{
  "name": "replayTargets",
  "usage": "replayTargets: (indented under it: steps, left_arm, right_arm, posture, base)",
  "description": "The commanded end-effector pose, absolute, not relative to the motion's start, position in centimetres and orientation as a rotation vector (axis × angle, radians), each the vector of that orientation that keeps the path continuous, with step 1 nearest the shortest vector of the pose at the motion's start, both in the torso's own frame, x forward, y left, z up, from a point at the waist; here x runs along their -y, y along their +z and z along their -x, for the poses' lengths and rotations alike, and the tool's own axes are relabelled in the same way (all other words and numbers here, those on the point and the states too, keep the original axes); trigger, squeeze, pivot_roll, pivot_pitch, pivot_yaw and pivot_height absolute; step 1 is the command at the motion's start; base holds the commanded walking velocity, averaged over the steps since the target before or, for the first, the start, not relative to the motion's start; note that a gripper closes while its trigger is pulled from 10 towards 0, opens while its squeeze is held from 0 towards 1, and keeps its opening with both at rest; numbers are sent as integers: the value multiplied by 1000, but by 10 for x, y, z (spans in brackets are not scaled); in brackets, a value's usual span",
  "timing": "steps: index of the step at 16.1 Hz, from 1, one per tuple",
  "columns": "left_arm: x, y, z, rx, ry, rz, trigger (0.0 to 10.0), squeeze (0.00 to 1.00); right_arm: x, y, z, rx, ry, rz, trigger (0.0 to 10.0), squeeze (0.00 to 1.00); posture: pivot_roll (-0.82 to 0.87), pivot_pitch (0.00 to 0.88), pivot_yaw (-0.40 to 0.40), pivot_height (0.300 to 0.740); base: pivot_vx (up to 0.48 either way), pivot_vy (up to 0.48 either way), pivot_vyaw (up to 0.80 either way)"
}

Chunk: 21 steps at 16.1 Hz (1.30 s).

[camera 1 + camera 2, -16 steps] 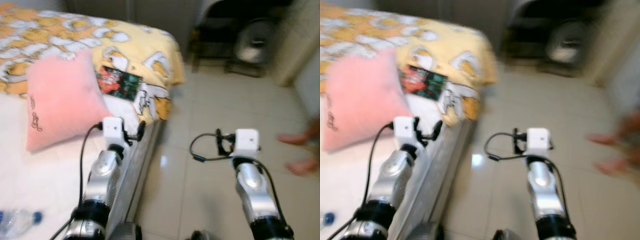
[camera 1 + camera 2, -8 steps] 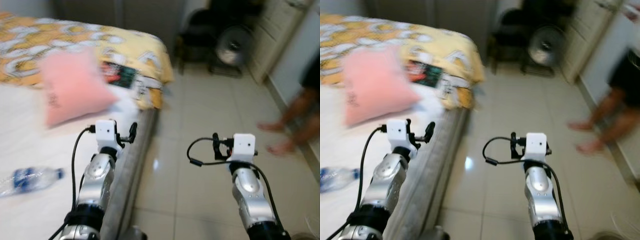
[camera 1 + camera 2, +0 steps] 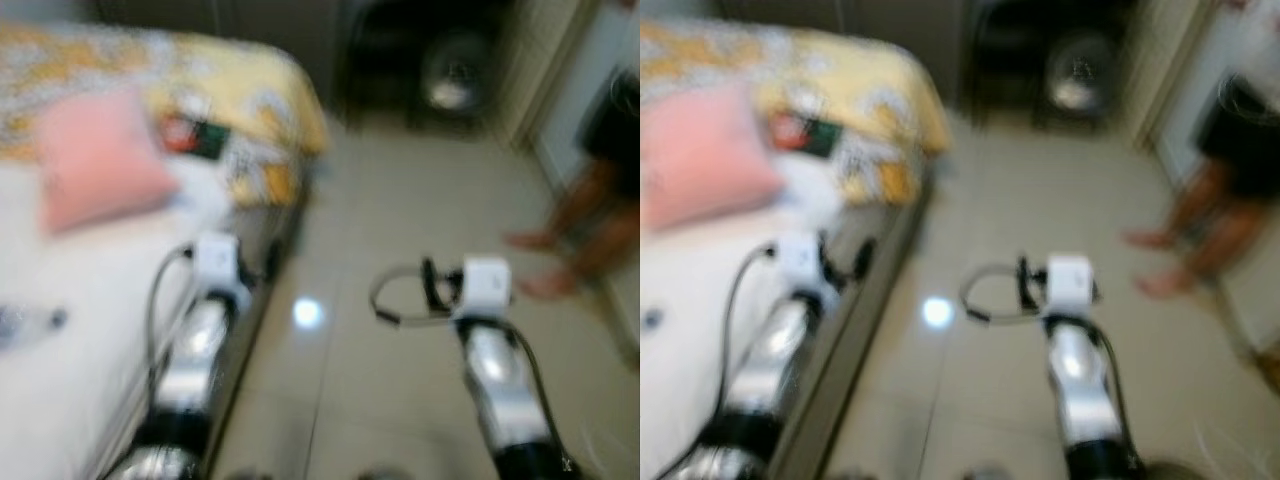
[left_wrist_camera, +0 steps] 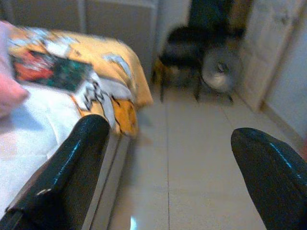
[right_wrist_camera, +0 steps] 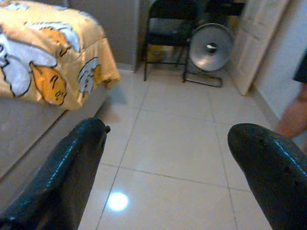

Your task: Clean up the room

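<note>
Pink pillow (image 3: 95, 165) on bed (image 3: 90, 330), both hands spread: left hand (image 4: 168, 163), right hand (image 5: 168, 163), over tiles.

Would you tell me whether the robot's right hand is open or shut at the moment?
Open. In the right wrist view the right hand's two black fingers stand wide apart with bare floor tiles between them, holding nothing.

fan (image 5: 209, 47) | chair (image 5: 169, 29) | person (image 3: 1220, 190) | tiled floor (image 5: 172, 143)

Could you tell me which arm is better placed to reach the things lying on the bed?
Probably the left. The left gripper is open and held out over the bed edge, near the book and pillow. The right gripper, also open, is out over the floor tiles.
</note>
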<state>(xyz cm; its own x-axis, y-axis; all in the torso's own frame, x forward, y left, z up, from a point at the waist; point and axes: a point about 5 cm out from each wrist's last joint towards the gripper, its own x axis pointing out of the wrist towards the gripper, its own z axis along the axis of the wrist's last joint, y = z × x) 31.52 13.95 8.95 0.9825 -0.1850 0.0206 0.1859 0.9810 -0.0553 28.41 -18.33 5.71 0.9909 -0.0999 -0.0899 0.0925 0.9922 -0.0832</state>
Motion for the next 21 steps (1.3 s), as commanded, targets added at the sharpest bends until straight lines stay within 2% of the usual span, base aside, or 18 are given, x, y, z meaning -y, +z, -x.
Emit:
replayTargets:
  steps: [1,3,8,12,15,19,21]
  left_arm:
    - [-136,80,-311,-24,-193,60,10000,0]
    - [-137,80,-313,-29,-187,48,10000,0]
    - [-140,81,-315,-29,-168,14,10000,0]
    - [-145,77,-315,-49,-113,22,10000,0]
    - [-165,95,-313,68,5,92,10000,0]
    - [-159,102,-311,103,-27,69,10000,0]
    - [-151,97,-314,64,-53,42,10000,0]
  right_arm:
    - [190,55,-284,-114,-128,78,10000,0]
    - [189,56,-284,-109,-110,74,10000,0]
    - [188,57,-284,-99,-106,72,10000,0]
    - [192,59,-284,-90,-102,86,10000,0]
    - [203,72,-286,-18,-159,33,10000,0]
    - [205,77,-286,8,-160,34,10000,0]
    - [203,74,-285,-6,-152,46,10000,0]
  posture:
    - [39,0,-13,700]
    - [39,0,-11,700]
    - [38,0,-10,700]
    - [41,0,-27,700]
    - [44,0,-29,700]
    - [43,0,-25,700]
    - [40,0,-23,700]
  base:
    - [0,0,0]
    - [0,0,0]
    - [0,0,756]
    - [0,-452,705]
    - [0,-462,702]
    - [64,-438,703]
    - [0,0,687]
